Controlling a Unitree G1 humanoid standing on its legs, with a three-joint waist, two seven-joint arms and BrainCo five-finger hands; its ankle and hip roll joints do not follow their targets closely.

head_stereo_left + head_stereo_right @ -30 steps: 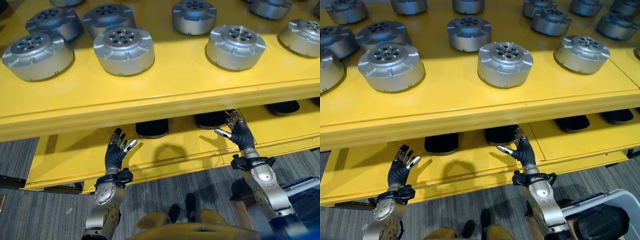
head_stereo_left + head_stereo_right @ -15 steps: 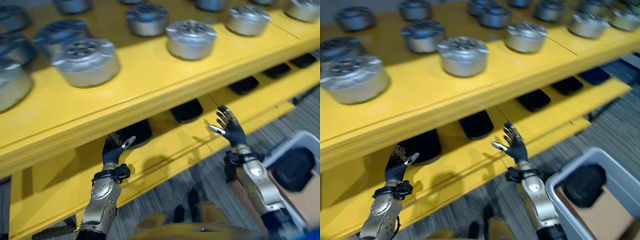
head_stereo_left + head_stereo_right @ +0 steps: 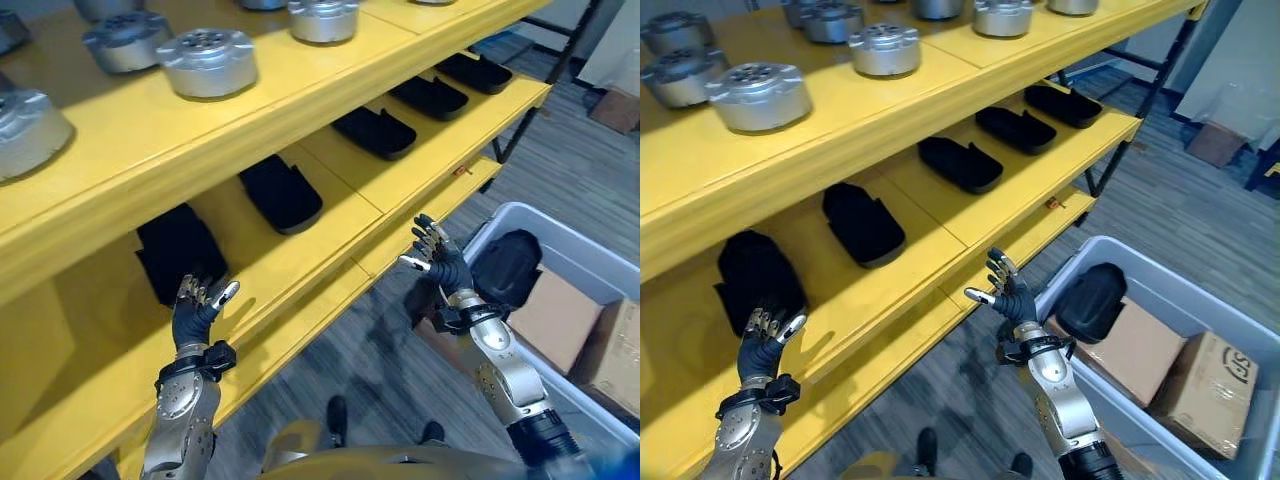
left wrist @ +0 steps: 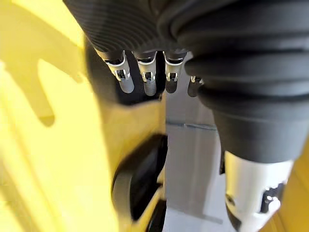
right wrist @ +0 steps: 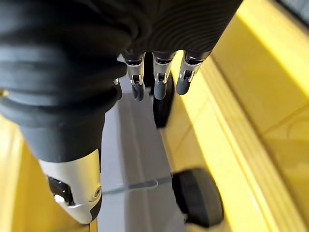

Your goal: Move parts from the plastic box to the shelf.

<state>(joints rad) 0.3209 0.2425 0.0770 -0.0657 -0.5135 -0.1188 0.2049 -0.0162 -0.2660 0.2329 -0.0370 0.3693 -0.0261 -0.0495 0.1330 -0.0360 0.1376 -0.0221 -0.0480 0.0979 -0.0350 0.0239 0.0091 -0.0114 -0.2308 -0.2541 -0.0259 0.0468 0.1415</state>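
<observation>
The left hand (image 3: 197, 308) is raised at the lower left of the frame with fingers spread and relaxed, nothing held, just before the front edge of the lower yellow shelf (image 3: 330, 255). The right hand (image 3: 434, 258) is likewise held open and empty at centre right, between the shelf's edge and the grey plastic box (image 3: 1240, 300).

A black, rounded, glossy part (image 3: 1092, 300) lies in the far left corner of the box, beside two cardboard cartons (image 3: 1170, 365). Similar black parts (image 3: 862, 222) are laid in a row along the lower shelf, each flat and oblong, with the long axis running from the shelf's front toward its back. Round silver metal discs (image 3: 758, 95) are set on the upper shelf (image 3: 840, 130).

Bare yellow surface is seen between the black parts and along the front edge. Open striped grey floor (image 3: 560, 170) lies between shelf and box.
</observation>
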